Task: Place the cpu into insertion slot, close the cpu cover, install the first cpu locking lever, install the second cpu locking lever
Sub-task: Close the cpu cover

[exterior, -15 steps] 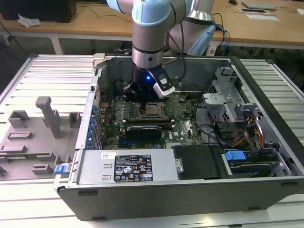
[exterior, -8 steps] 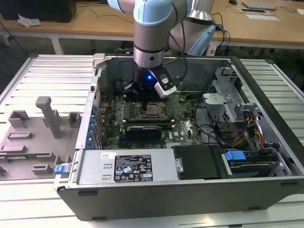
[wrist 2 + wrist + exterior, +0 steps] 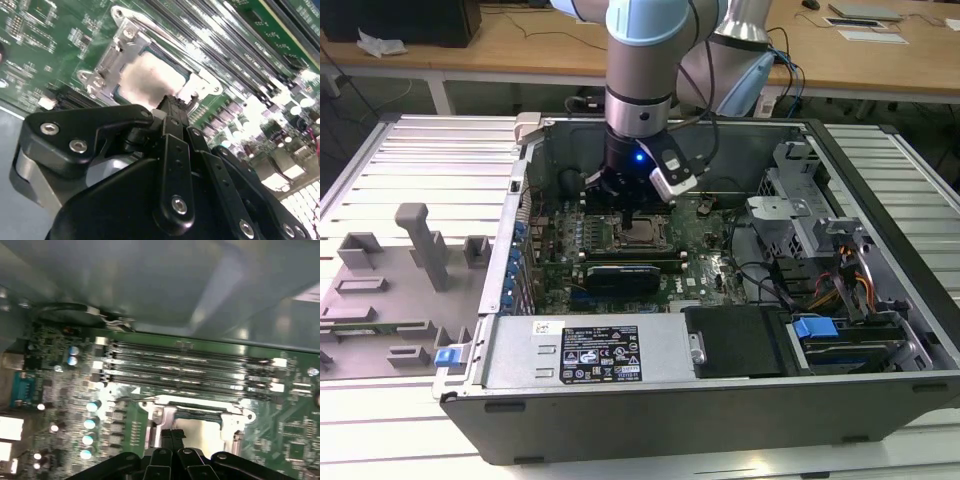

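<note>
Counter (image 3: 410, 140), slatted, carries one open computer case (image 3: 620, 400). One arm (image 3: 640, 60), upper part cut off, reaches in. End effector (image 3: 169, 105) has its fingers pressed together, holding nothing, and hides one socket edge. Two banks of long memory slots (image 3: 190, 365). Insertion slot (image 3: 200, 413) holds one cpu (image 3: 147, 80), framed by cpu cover (image 3: 112, 52).

Bearing, on a ribbed silver-grey metal tabletop (image 3: 420, 150), a large open dark-grey metal computer case (image 3: 720, 410) across the middle. Also carrying a flat grey plastic fixture plate with upright blocks (image 3: 380, 300), lying just beside the case at the exterior view's left.
</note>
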Robot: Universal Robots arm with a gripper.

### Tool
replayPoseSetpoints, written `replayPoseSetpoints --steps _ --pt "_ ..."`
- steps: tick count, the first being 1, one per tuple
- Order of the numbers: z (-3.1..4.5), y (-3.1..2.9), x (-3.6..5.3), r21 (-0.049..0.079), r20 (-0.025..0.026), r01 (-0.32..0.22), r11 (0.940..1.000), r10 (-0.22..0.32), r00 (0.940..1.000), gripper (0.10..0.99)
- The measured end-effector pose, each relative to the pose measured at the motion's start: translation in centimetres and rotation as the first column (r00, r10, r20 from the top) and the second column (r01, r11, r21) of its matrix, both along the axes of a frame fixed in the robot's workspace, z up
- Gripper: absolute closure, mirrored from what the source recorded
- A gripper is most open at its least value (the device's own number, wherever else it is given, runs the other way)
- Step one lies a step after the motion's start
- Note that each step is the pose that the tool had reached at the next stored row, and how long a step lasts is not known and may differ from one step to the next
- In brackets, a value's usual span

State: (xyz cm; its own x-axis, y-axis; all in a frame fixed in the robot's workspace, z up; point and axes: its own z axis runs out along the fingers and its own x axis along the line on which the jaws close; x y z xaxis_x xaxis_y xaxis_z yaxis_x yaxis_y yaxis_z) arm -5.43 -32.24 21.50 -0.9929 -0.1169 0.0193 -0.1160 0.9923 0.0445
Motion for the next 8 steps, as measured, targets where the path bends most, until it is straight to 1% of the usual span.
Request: replayPoseSetpoints --steps 1,3,6,7,8 --pt "0.0 0.0 0.49 0.0 -0.0004 0.0 1.0 0.0 1.0 0.98" --pt "0.0 0.0 1.19 -0.001 -0.0018 0.0 1.0 0.0 1.0 0.98" --pt "0.06 0.0 1.42 -0.007 -0.004 0.0 1.0 0.0 1.0 0.98" --pt "0.19 0.0 1.42 -0.009 -0.0041 0.0 1.0 0.0 1.0 0.98" --pt "0.49 0.0 1.43 -0.012 -0.004 0.0 0.9999 0.0 1.0 0.98"
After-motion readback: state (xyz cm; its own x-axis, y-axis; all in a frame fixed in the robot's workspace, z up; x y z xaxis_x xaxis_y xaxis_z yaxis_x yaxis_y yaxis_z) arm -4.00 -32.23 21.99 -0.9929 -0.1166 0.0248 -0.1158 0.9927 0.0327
